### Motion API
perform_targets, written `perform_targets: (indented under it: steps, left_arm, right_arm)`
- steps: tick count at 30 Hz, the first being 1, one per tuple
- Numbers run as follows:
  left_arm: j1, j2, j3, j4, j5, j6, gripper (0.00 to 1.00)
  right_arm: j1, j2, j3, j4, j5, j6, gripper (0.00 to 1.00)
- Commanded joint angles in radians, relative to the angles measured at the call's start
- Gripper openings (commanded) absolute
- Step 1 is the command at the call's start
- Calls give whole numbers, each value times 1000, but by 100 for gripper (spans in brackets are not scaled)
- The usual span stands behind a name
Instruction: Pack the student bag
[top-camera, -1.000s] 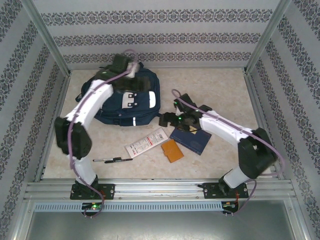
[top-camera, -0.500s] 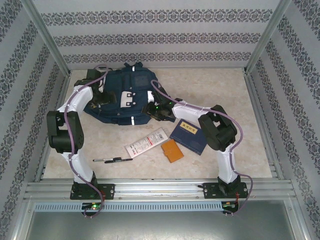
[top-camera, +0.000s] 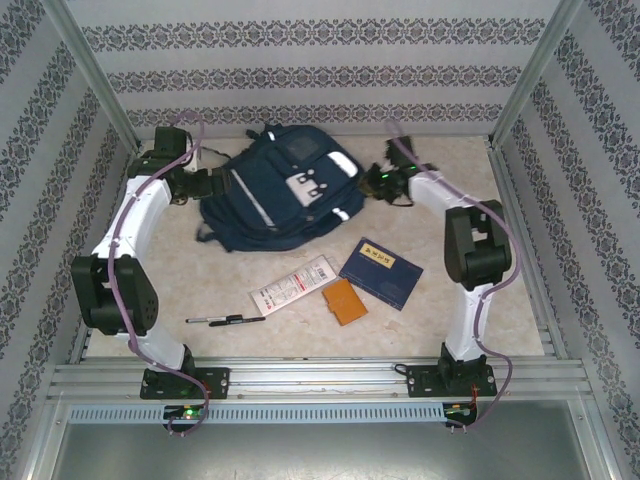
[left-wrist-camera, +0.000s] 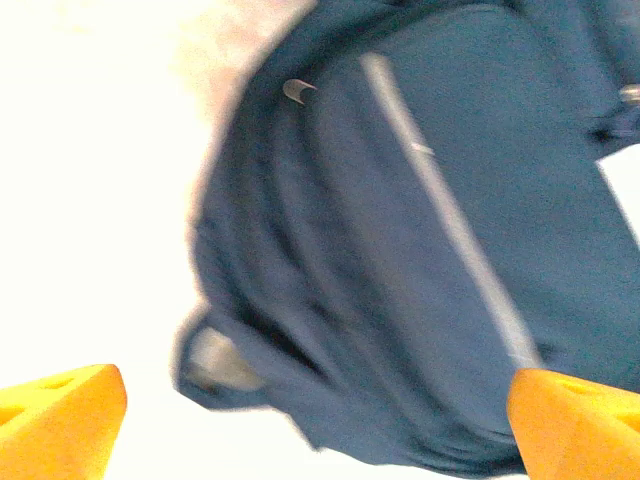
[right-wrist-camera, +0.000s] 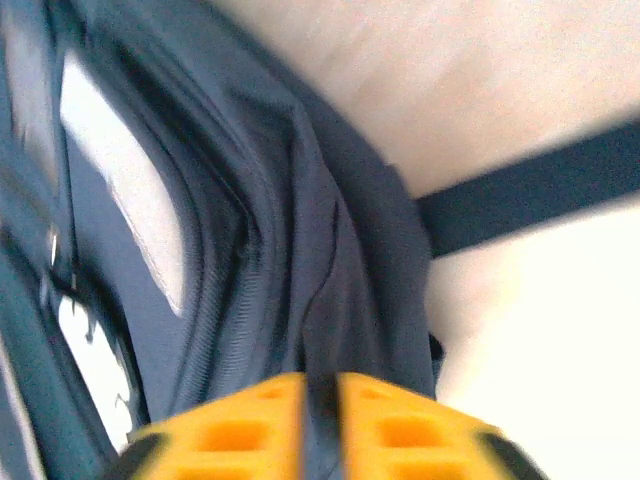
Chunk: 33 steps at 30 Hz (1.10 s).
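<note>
Student bag (top-camera: 285, 195) lies tilted far-centre on table (top-camera: 190, 272), top close to back edge. Left gripper (top-camera: 205, 186) gapes wide just beside bag's L side, not touching. Right gripper (right-wrist-camera: 320, 400) pinches dark fabric at bag's R edge. Bare tabletop along R side.

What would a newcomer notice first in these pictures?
The large navy student bag lies at the far middle of the table. The right gripper pinches a fold of its fabric; the left gripper stands open on its other side. A navy booklet lies nearer, right of centre.
</note>
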Motion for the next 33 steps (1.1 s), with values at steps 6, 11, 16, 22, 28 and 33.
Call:
perform_targets:
  steps: [6,11,16,22,28,33]
  left_arm:
    - [-9,148,-81,51,136,-127,100]
    - [-59,177,-123,125,241,-170,100]
    - [-98,139,-222,260,320,-237,99]
    - [-134,180,-268,359,403,-246,90]
    - [-151,169,-331,383,481,-233,35]
    - [-171,-49,-554,454,500,-231,17]
  right_arm:
    - [81,-178,-100,-87,8,-52,62]
    - [237,-298,-271,-51,54,15,64]
    - [304,-261,-336,-28,59,71,67]
    - [294,-137,-229,24,2,74,62]
    - [296,-54,-74,3,-56,-38,27]
    - [323,43,76,16,-205,-86,27]
